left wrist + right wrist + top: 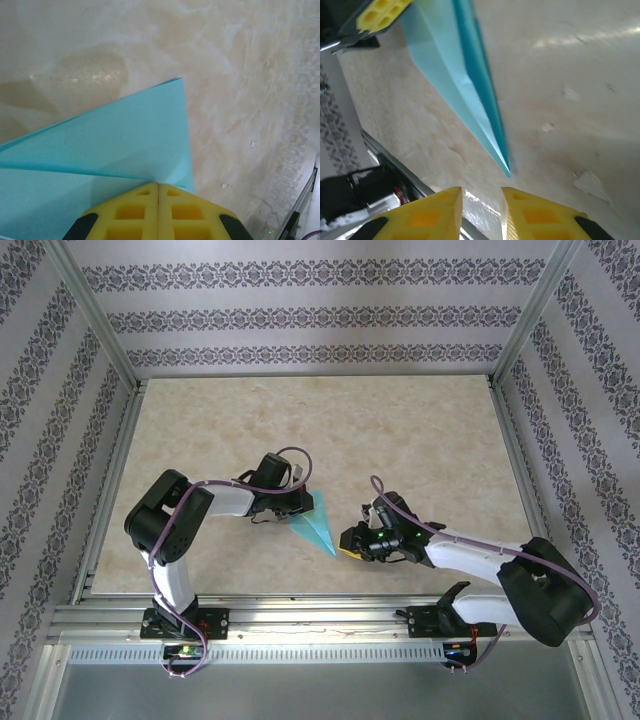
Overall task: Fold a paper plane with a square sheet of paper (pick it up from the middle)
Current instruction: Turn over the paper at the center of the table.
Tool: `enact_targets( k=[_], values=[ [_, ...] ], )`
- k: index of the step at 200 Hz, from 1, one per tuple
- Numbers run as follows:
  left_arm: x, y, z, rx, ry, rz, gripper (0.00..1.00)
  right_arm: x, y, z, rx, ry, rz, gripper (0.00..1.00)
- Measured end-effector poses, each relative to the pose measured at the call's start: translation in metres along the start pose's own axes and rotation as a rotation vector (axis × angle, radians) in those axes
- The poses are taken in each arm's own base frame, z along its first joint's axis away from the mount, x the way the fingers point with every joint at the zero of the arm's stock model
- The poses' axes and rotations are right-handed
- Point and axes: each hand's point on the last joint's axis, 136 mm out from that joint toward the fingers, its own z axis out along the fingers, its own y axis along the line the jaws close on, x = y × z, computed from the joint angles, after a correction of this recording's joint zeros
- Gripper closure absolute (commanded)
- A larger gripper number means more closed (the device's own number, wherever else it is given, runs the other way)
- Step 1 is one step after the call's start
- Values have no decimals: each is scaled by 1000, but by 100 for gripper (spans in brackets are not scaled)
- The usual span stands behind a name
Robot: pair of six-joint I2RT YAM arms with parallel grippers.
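Turquoise paper plane (316, 525) lies on the marbled surface (400, 430) between the two arms, a narrow dart with its sharp tip aimed at the near edge and its wide end away from it. In the right wrist view the long edges run straight, and a darker folded layer stands up along one side.

The left hand (158, 192) sits at the wide end with its yellow fingers (130, 212) pressed together and almost no gap between them. They rest against the paper, but I cannot tell whether a layer is caught between them. In the left wrist view a crisp corner of the paper points ahead over bare surface.

The right hand (480, 197) is slightly parted and holds nothing. It is just short of the tip, not touching it.

A metal rail (320, 618) bounds the near edge, close to the tip. Beyond the plane, the surface is open up to the patterned walls (300, 310).
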Motion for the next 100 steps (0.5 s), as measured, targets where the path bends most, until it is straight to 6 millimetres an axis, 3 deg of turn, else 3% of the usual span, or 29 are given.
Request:
enact_targets(
  k=[100],
  values=[
    [-1,4,-4,-1,-43,-73,97,16,-16,21,72,69,115,70]
  ],
)
